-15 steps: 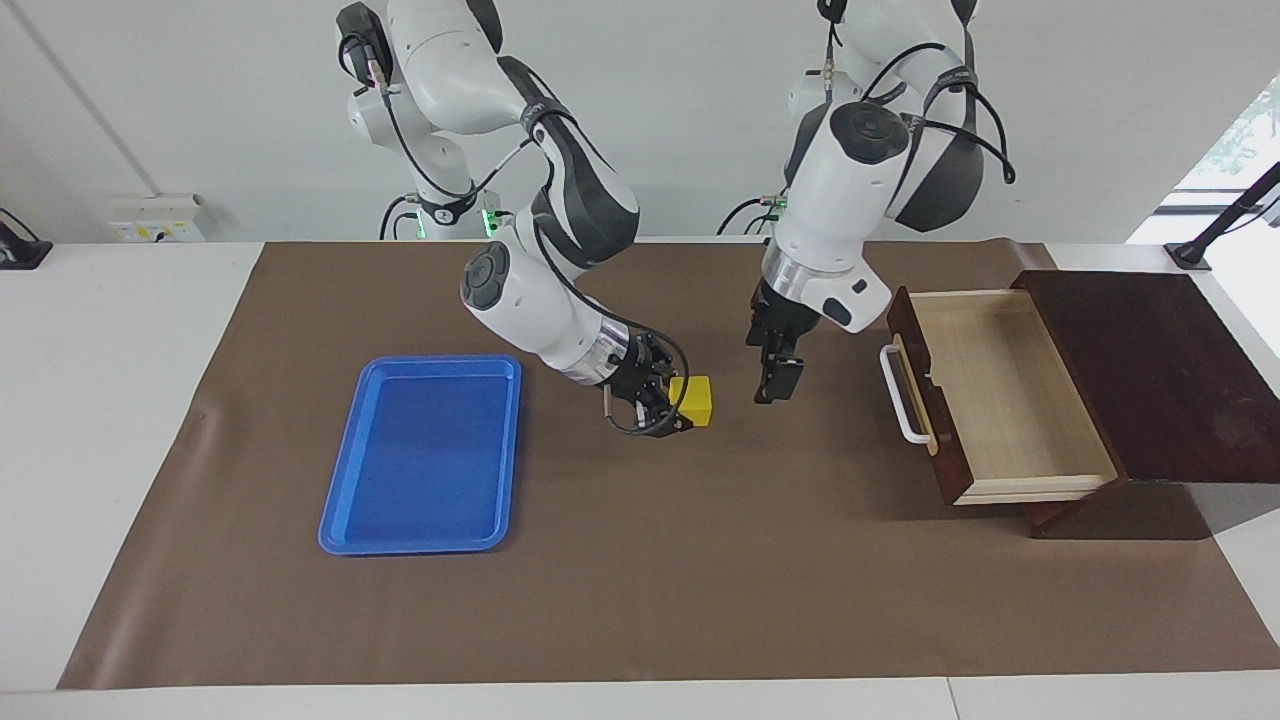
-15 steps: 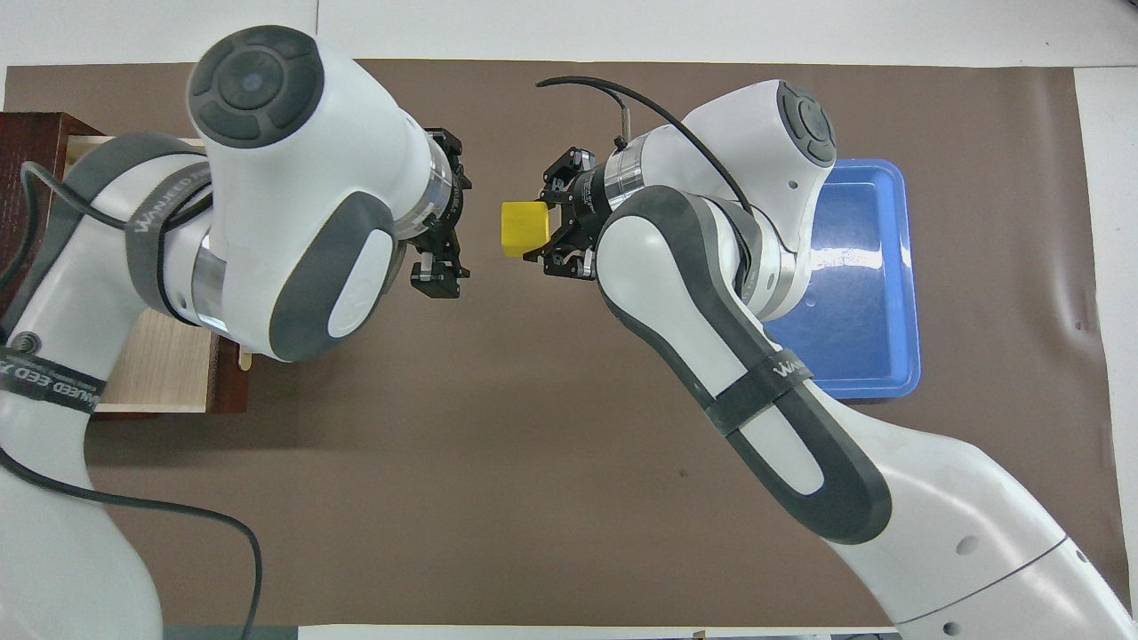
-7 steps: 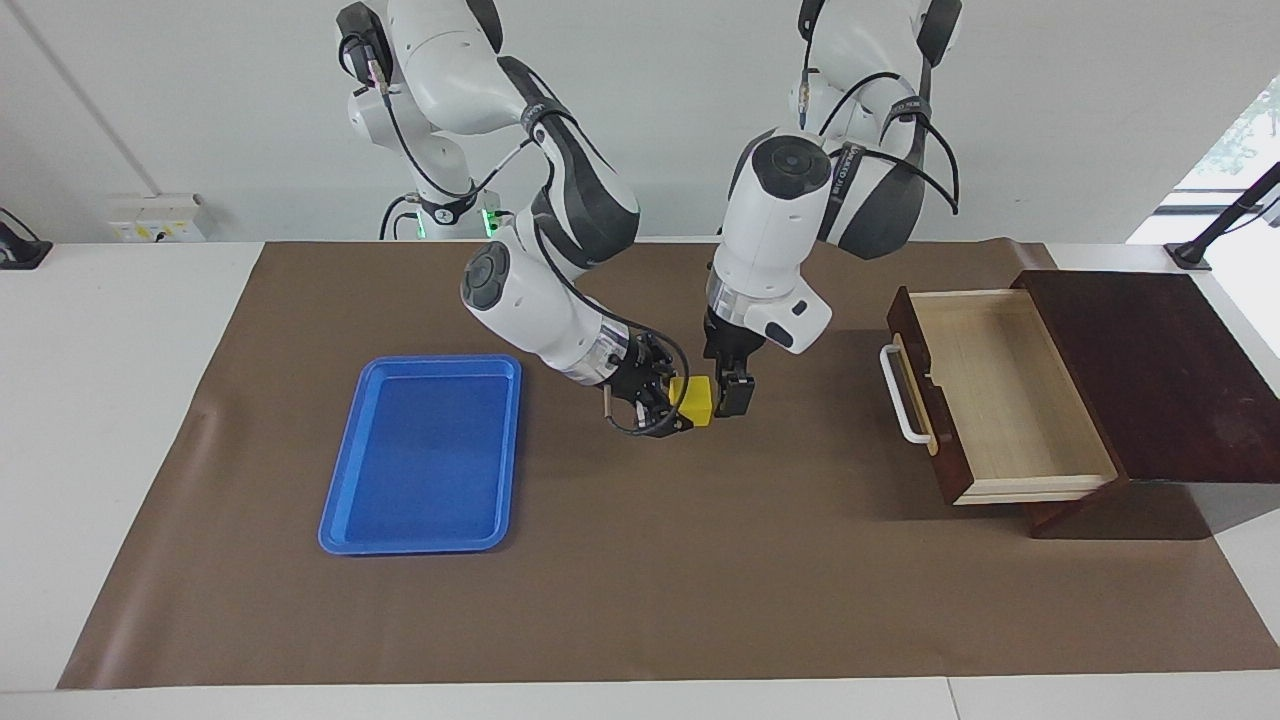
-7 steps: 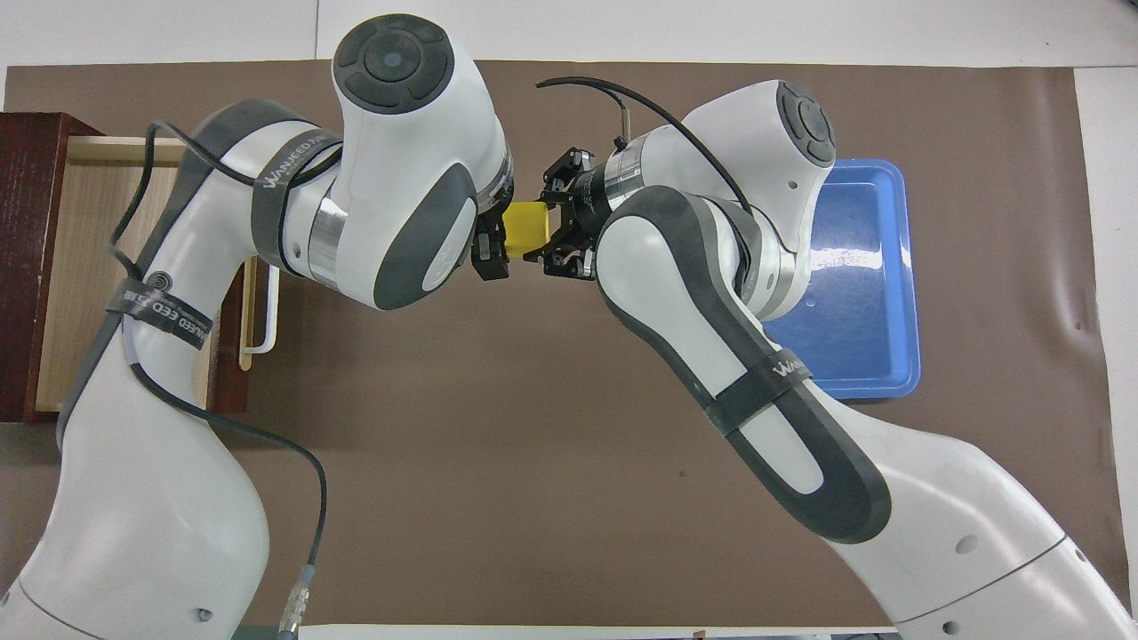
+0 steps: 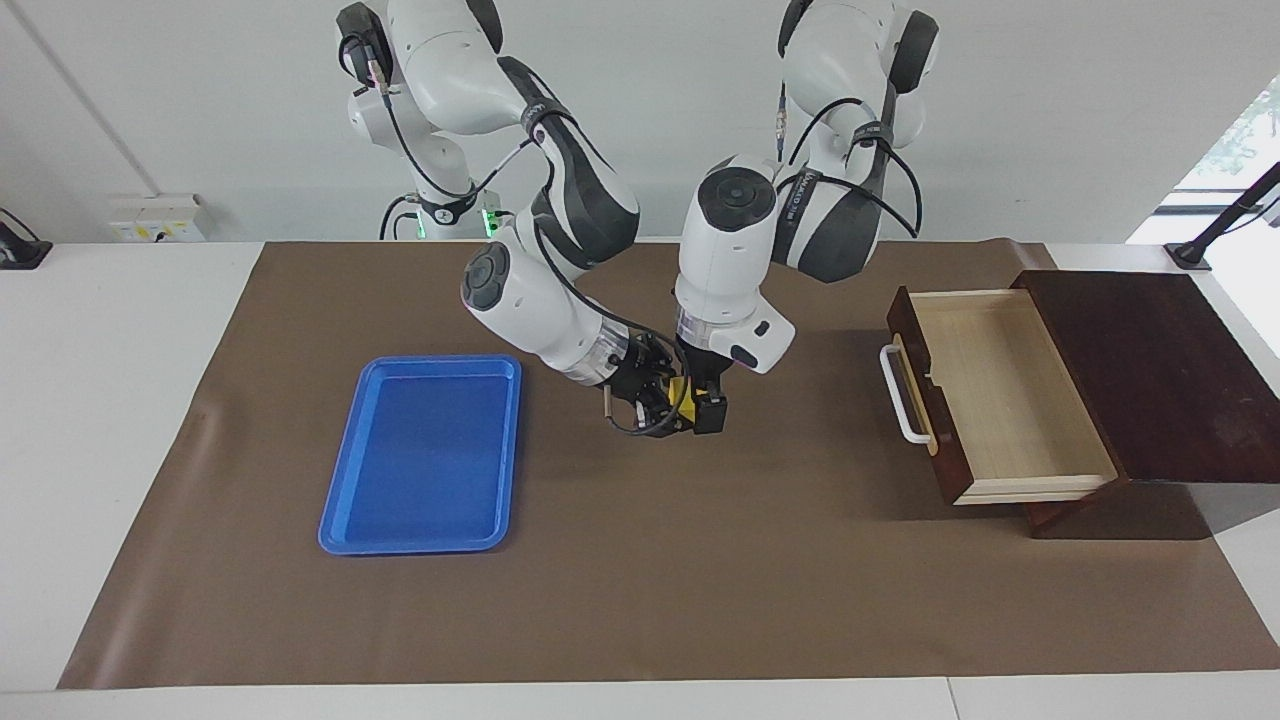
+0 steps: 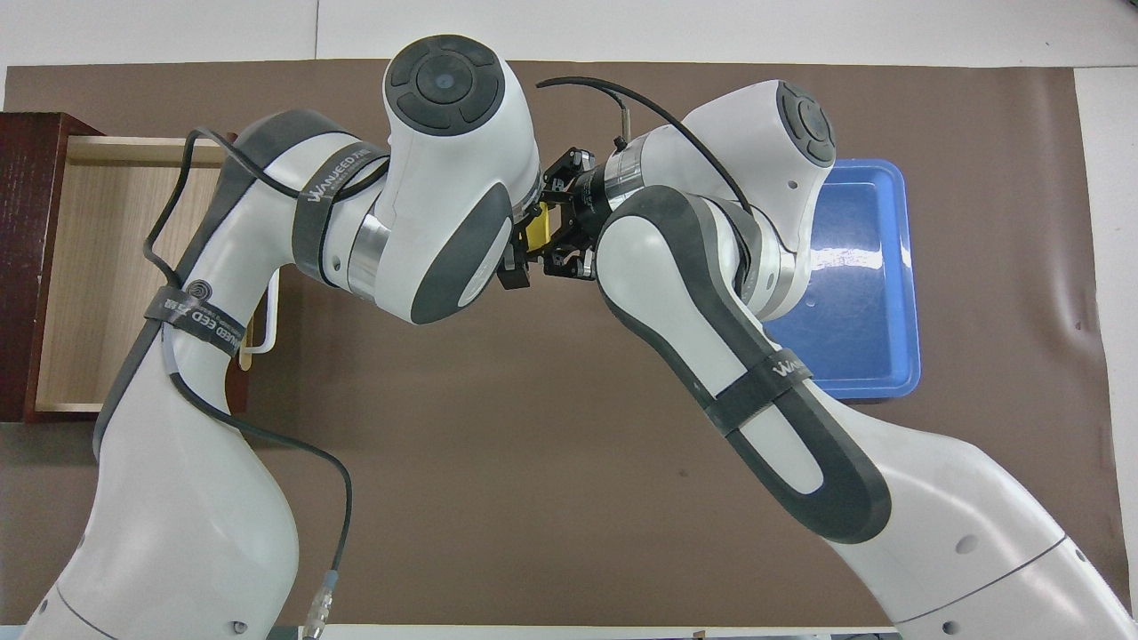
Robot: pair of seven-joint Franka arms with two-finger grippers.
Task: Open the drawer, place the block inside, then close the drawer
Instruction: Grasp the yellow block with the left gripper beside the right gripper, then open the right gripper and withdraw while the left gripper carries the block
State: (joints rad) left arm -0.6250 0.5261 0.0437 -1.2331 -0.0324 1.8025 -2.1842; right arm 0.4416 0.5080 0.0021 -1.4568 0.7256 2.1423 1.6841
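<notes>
Handover step, by the look of it: drawer (image 5: 945, 450) already pulled out, pale interior bare, white handle (image 5: 900, 395) toward the middle of the table. In the facing view, sits at three o'clock of the meeting grippers, well apart from them.

Right gripper (image 5: 668, 408) over the middle of the brown mat (image 5: 640, 580), tilted low, fingertips pinching the yellow block (image 5: 681, 389). Only a sliver of the block visible here, and in the overhead view only a small yellow patch (image 6: 536, 233) between the two wrists. Seemingly clear of the mat, though hard to judge.

Left gripper (image 5: 703, 405) down at the block's three o'clock side, pointing at the mat, right against the block. Whether already clamped on it or merely around it: cannot tell.

Blue tray (image 5: 425, 450) at nine o'clock of the block, bare, no part in this step.

Next, probably: firm hold by the left gripper on faces not covered by the right one, then release by the right gripper before any pull, otherwise a tug between the two arms and a dropped or twisted cube. After that, lift, carry toward three o'clock, over the drawer's front edge, set down on the pale floor, then push the front shut.
</notes>
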